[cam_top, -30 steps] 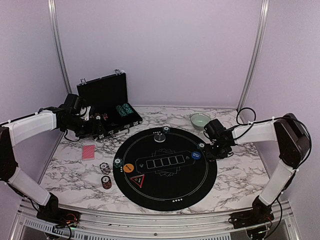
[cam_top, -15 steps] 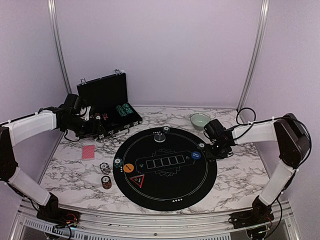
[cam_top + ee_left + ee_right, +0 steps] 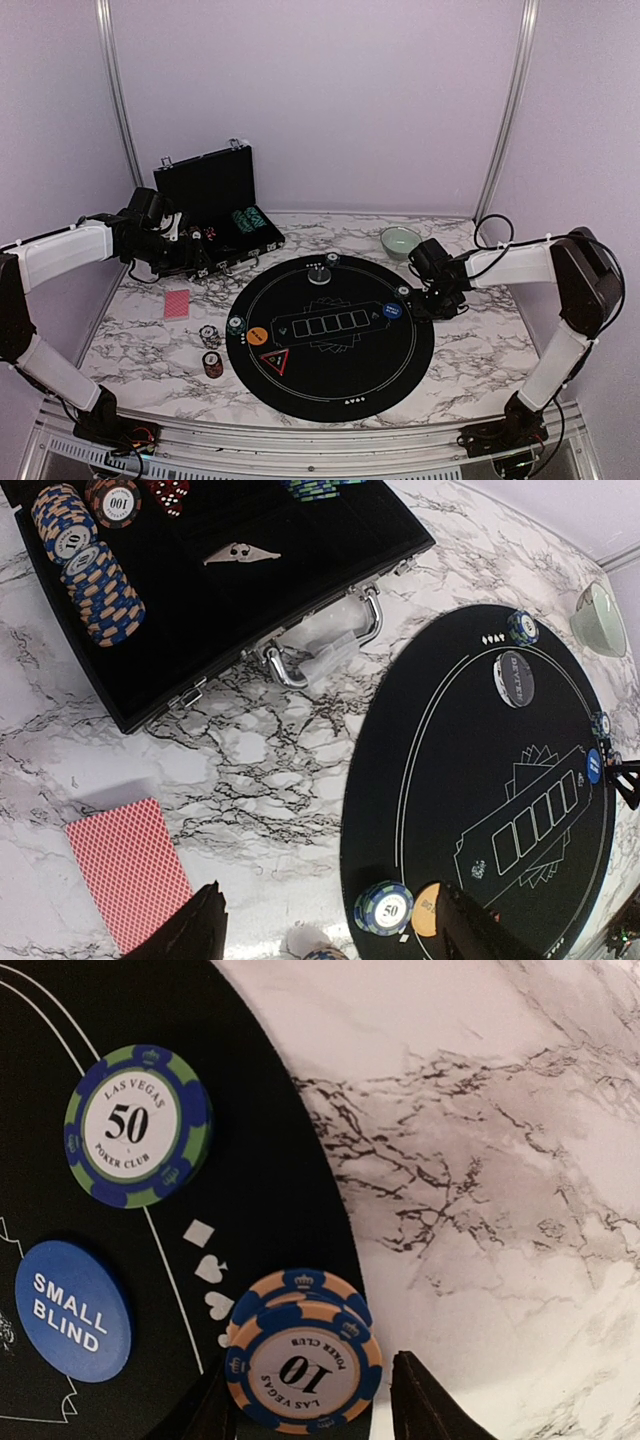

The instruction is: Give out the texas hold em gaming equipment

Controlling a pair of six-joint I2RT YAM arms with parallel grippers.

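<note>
Black inside and out, the hard case (image 3: 250, 600) lies open well ahead of the left claw (image 3: 335, 930). It holds a row of blue-and-orange chips (image 3: 90, 575), a chip marked 100 (image 3: 112, 500), red dice (image 3: 165, 492) and a blue-green stack (image 3: 247, 219). The left claw is released, its fingers (image 3: 195, 935) wide apart with nothing held; the red-backed cards (image 3: 128, 872) lie on the marble table (image 3: 270, 750) just beside one finger, and a 50 chip stack (image 3: 383, 908) and an orange disc (image 3: 428, 920) lie near the other. The pale green bowl (image 3: 400, 240) stands near the right claw (image 3: 312, 1390), but I cannot tell its contents. Only the right wrist view shows that this claw is released: a stack marked 10 (image 3: 303, 1360) stands between the fingers at the edge of the black mat (image 3: 250, 1190), with a thin gap at one finger. Ahead lie a 50 chip (image 3: 137, 1125) and the blue SMALL BLIND disc (image 3: 70, 1310). Only the top view shows two small stacks (image 3: 211, 349) on the marble.
</note>
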